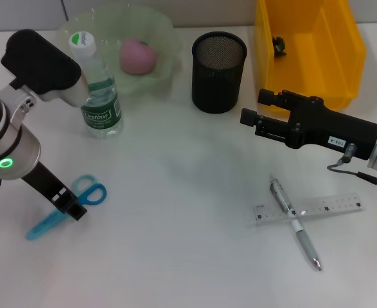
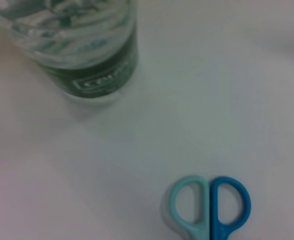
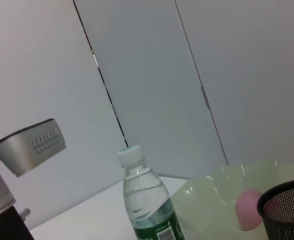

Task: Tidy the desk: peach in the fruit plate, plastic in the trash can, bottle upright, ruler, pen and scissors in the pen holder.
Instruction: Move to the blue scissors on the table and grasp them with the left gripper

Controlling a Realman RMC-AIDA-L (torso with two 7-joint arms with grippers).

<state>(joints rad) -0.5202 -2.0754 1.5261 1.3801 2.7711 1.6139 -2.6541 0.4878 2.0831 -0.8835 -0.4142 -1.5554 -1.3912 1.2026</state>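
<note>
Step in hand, as judged: collecting the scissors for the pen holder; peach already sits in the fruit plate, bottle stands upright. Left gripper is low over the scissors at the blade-handle junction; whether its fingers are apart or clamped, I cannot tell. Right gripper hovers near the holder, fingers apart. Next: secure grasp, lift, carry right. Pen lies across the ruler, untouched.

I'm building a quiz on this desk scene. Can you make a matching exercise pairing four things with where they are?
Things:
1. peach
2. bottle
3. pen
4. scissors

Places:
A. lying across the ruler
B. under the left tool
C. in the fruit plate
D. upright beside the plate

Pairs: 1-C, 2-D, 3-A, 4-B
</note>
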